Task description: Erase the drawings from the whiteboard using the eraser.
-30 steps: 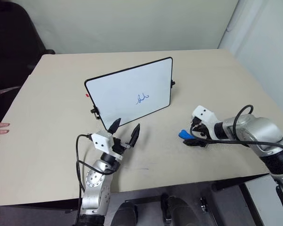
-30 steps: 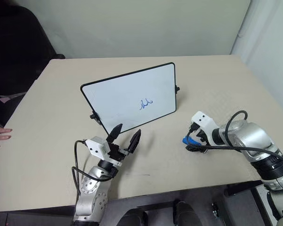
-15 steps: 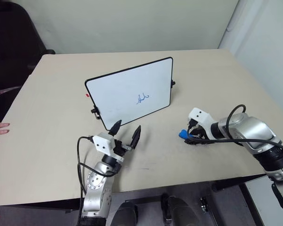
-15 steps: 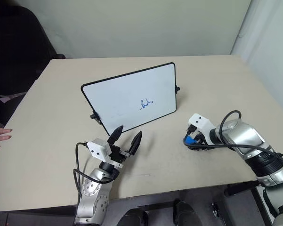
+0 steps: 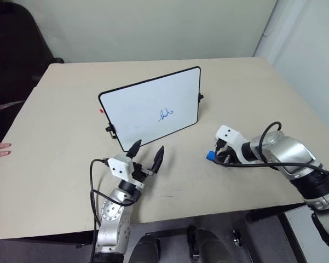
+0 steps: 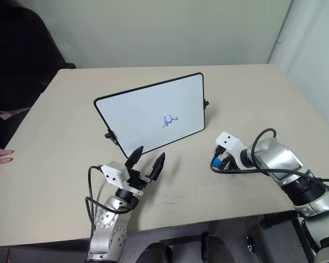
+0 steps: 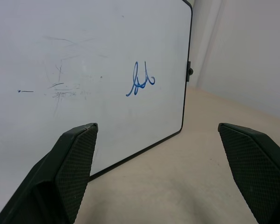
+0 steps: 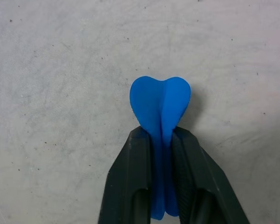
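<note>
Right pincer (image 8: 162,154) now clamped on eraser (image 8: 160,105), previously open.

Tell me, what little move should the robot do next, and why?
Probably lift the right gripper a little off the beige table. It is already shut on the small squashy blue eraser, pinching it so it folds, yet the blue marker scribble sits untouched on the white black-framed whiteboard, standing to the gripper's left and farther back.
</note>
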Controlling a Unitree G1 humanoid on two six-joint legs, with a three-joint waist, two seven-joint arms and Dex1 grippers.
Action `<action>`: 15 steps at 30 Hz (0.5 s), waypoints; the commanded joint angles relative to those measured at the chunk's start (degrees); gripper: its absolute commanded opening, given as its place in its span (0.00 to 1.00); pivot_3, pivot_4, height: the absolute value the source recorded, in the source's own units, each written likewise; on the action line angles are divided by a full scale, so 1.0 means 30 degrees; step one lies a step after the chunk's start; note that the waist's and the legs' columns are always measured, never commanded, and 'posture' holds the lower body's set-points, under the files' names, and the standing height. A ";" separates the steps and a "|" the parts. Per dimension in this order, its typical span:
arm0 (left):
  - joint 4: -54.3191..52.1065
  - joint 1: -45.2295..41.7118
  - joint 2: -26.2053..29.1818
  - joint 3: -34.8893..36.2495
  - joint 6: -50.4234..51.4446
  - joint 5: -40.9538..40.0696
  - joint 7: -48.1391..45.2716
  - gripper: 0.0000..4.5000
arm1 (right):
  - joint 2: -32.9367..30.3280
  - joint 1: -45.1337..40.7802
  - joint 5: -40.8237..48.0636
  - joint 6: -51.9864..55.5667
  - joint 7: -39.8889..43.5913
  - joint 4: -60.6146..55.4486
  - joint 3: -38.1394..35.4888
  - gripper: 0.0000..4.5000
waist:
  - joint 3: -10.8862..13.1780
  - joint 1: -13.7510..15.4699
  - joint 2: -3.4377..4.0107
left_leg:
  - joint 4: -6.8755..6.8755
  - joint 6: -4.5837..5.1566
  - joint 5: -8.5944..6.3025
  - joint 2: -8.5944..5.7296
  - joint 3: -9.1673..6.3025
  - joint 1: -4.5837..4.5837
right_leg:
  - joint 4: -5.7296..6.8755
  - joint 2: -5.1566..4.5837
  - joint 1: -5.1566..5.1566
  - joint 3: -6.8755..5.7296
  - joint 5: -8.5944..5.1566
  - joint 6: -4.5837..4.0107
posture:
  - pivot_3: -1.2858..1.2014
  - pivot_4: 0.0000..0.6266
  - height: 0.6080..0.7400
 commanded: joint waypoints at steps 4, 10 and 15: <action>-0.0373 -0.0118 0.0192 0.0212 -0.0216 -0.0249 -0.0069 1.00 | 0.1143 0.0664 0.1505 -0.0220 -0.0210 -0.2126 -0.3511 0.06 | 0.0000 0.0002 0.0000 | -0.0002 0.0000 0.0001 -0.0001 0.0006 -0.0002 | 0.0002 0.0002 -0.0002 0.0004 0.0012 -0.0018 | 0.52 0.24 1.00; -0.0406 -0.0220 0.0535 0.0412 -0.0015 -0.0533 -0.0255 1.00 | 0.6898 0.0589 0.2428 -0.1370 -0.4272 -0.1483 -0.8196 0.06 | 0.0000 -0.0041 0.0000 | 0.0009 0.0003 0.0004 -0.0003 0.0011 0.0013 | 0.0009 0.0013 -0.0013 0.0036 0.0049 -0.0045 | 0.52 0.24 1.00; -0.0381 -0.0379 0.0824 0.0491 0.0196 -0.0717 -0.0373 1.00 | 1.1249 0.0682 0.1398 -0.4199 -0.8131 -0.0722 -0.9411 0.06 | -0.0001 -0.0048 0.0000 | -0.0001 0.0006 0.0005 -0.0003 0.0008 0.0005 | 0.0020 0.0015 -0.0065 0.0059 0.0168 -0.0168 | 0.52 0.24 1.00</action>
